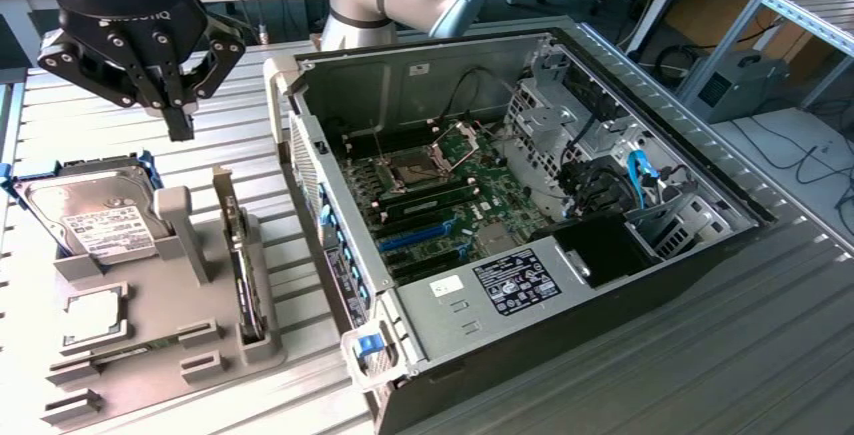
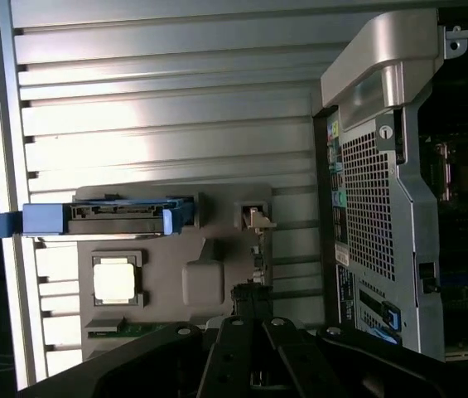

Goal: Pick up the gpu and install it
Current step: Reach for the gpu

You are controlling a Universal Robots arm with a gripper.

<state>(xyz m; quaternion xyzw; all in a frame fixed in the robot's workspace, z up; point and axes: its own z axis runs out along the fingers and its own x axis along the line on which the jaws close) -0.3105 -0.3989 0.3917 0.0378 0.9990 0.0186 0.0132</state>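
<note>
The gpu (image 1: pixel 242 255) is a thin dark card standing on edge in a slot along the grey holder (image 1: pixel 160 300), at the holder's side nearest the computer case. My gripper (image 1: pixel 178 127) hangs above the far end of the holder, fingers shut with nothing between them, up and to the exterior view's left of the card's far end. In the wrist view the gpu (image 2: pixel 255 222) appears edge-on with its pale bracket end, and my gripper (image 2: pixel 252 298) sits over the card's line, apart from it.
An open computer case (image 1: pixel 534 185) lies on the exterior view's right, motherboard (image 1: pixel 441 205) exposed with blue slots. The holder also carries a hard drive (image 1: pixel 91 217) in a blue caddy and a square processor chip (image 1: pixel 88 315). The slatted table (image 1: pixel 747 355) surrounds everything.
</note>
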